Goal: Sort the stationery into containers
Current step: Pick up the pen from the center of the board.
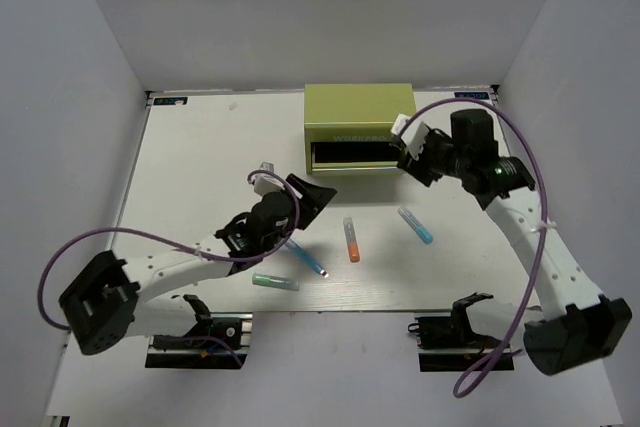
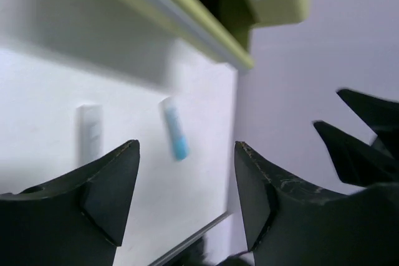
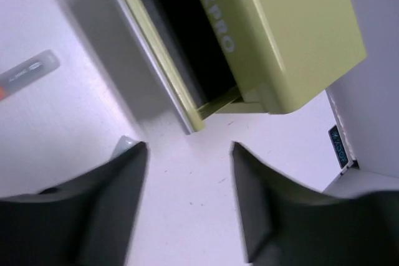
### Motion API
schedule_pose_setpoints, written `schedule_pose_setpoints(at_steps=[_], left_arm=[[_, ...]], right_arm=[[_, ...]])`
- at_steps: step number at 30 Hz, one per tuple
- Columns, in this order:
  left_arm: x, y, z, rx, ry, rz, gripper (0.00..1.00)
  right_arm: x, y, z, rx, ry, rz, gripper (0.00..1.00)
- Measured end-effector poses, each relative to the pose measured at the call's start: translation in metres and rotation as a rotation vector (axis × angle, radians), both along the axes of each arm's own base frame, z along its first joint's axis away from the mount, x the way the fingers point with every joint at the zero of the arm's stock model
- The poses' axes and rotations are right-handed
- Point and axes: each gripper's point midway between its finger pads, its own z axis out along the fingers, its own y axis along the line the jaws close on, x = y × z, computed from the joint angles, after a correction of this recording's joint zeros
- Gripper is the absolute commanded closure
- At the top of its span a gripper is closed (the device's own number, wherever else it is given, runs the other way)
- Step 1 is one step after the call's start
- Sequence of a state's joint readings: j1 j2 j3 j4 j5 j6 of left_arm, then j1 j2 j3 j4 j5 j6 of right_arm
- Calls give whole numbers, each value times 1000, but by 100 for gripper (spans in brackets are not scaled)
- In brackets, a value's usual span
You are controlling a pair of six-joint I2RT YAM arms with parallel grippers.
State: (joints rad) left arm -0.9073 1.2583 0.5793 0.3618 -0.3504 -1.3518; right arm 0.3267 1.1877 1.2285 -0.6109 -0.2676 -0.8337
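Observation:
The lime-green chest [image 1: 360, 112] stands at the back of the table with one front drawer [image 3: 168, 48] pulled out, its inside dark. Four pens lie in front of it: orange with a grey cap [image 1: 352, 240], light blue [image 1: 415, 225], blue with a white tip [image 1: 305, 259] and mint green [image 1: 275, 283]. My left gripper [image 1: 318, 199] hangs open and empty above the table; its wrist view shows the light blue pen [image 2: 176, 129] beyond its fingertips [image 2: 128, 154]. My right gripper [image 1: 408, 159] stands open and empty at the drawer's right end [image 3: 187, 147].
White walls close in the table [image 1: 200, 167] on three sides. Two black stands [image 1: 455, 317] sit at the near edge by the arm bases. A small white camera mount sits on the left wrist.

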Motion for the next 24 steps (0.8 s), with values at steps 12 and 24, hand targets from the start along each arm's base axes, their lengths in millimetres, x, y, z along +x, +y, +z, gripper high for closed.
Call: schedule_pose_setpoints(at_steps=[12,24], left_arm=[[-76,80,-83,468,404,-54,0],[-97,111,-90,583,500,-30,0]], right_arm=[[-110,-26,-140,1,451,-99,30],[-102,-38,-190,24,599,-273,31]])
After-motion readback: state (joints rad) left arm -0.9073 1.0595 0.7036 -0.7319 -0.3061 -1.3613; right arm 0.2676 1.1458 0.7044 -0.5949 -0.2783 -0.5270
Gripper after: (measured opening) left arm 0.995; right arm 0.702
